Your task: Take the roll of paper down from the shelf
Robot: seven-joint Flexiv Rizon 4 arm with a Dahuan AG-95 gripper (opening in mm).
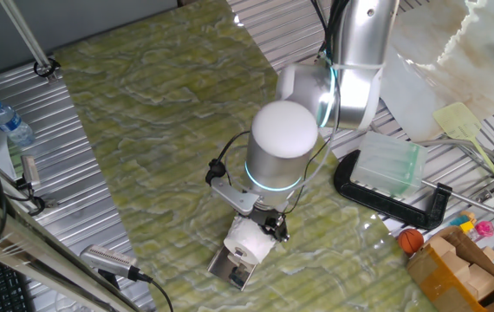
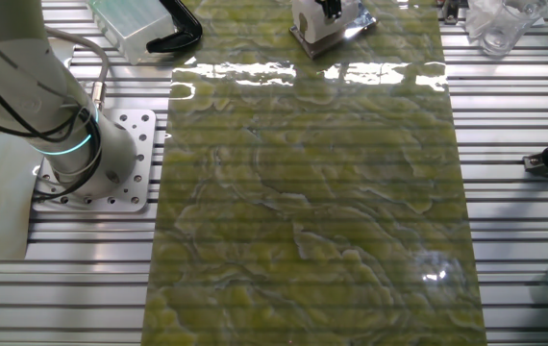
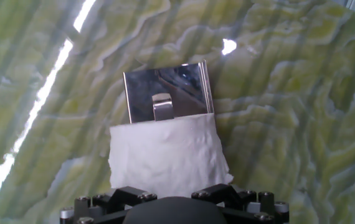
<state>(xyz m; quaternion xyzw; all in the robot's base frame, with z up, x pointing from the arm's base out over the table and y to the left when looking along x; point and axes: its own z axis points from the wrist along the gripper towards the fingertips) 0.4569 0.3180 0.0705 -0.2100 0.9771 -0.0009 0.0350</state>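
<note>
Green marbled mat (image 1: 160, 130) under shelf (image 3: 165, 93), clamp (image 1: 386, 201) and bottle (image 1: 9, 121) beside it

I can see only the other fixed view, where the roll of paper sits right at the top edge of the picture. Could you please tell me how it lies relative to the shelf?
Observer: In the hand view the roll of paper covers the near part of the shelf; the far part of the plate shows bare.
Operator: Thank you. Is the bracket visible?
Observer: Yes, the bracket stands uncovered at the plate's middle, just beyond the roll.
Operator: Are the jaws closed on the roll?
Observer: No. One fixed view shows the gripper right against the roll's upper side, but the jaws stand open.
</note>
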